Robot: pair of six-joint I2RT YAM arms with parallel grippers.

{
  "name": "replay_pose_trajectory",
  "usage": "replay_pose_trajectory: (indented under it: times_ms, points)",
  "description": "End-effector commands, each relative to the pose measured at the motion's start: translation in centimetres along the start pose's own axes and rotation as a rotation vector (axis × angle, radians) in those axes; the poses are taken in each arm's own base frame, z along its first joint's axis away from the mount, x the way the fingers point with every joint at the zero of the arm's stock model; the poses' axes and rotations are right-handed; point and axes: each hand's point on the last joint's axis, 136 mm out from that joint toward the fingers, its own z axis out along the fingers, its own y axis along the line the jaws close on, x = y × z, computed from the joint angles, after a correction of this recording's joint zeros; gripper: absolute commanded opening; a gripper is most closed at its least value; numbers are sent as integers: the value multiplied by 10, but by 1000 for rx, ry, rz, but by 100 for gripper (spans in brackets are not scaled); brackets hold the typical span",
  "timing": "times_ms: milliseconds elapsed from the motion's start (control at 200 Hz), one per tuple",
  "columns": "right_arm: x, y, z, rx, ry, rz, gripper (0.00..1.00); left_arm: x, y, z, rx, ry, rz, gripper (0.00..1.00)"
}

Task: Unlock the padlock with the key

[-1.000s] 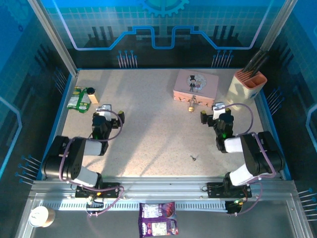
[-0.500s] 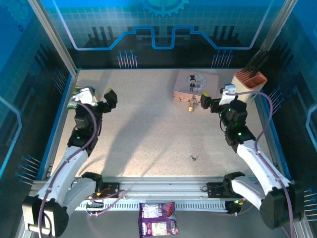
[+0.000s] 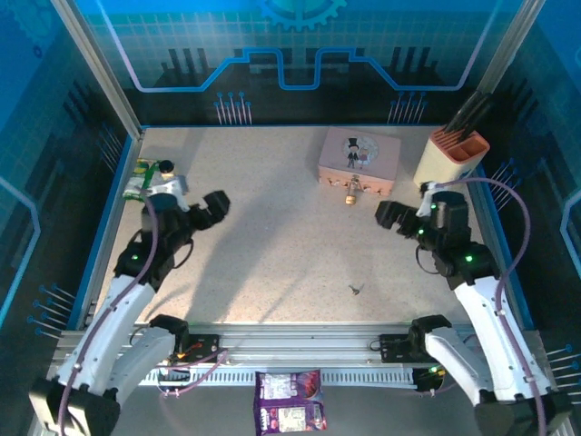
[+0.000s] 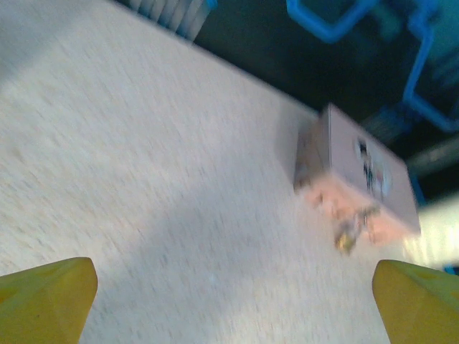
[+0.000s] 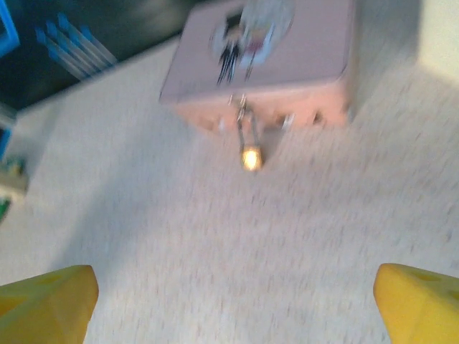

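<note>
Tabletop under me: pale speckled beige, matte. Blue rim along left, far and right edges. Near edge: aluminium rail, white slotted track just below it. Far wall ahead of me: translucent blue panel, fine grid, circuit-style lines, part of gear emblem at top. Slanted metal posts at both far corners. Side walls dark blue. Light soft, bluish; broad grey shadows over left half of tabletop.

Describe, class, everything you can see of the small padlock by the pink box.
The padlock is tiny: a brass-gold body under a thin silvery shackle. It hangs from the clasp on the front of the pink picture box, its body lying on the speckled table just before it. Nothing else touches it.
</note>
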Motion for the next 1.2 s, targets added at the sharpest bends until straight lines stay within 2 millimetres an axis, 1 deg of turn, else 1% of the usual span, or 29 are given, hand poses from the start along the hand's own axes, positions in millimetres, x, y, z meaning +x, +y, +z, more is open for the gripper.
replay_pose_trajectory:
  times_ms: [0, 65, 85, 140, 225, 415, 505, 670, 851, 1006, 1196]
  points:
    - [49, -5, -9, 101, 176, -14, 97, 44, -30, -1, 74, 177, 61, 99]
    - [67, 2, -9, 112, 224, -24, 94, 64, -37, 2, 81, 236, 81, 99]
    - [81, -2, -6, 133, 255, -26, 93, 70, -38, 3, 83, 250, 83, 99]
    - [100, 1, -4, 141, 290, -31, 91, 85, -40, 6, 86, 282, 85, 99]
    - [122, 2, 0, 157, 333, -33, 88, 107, -42, 10, 91, 321, 86, 99]
    - [176, 0, 15, 192, 452, -55, 80, 139, -33, 18, 48, 385, 77, 99]
    - [192, -5, 21, 212, 486, -47, 77, 155, -30, 21, 41, 413, 56, 99]
    - [210, -14, 28, 225, 513, -22, 72, 180, -25, 24, 27, 461, 34, 99]
    - [227, -23, 37, 241, 539, 1, 69, 197, -25, 27, 12, 492, 38, 99]
    - [237, -26, 44, 249, 554, 25, 65, 205, -24, 29, 4, 499, 21, 99]
    - [244, -29, 49, 255, 562, 36, 60, 208, -21, 29, -5, 494, 16, 99]
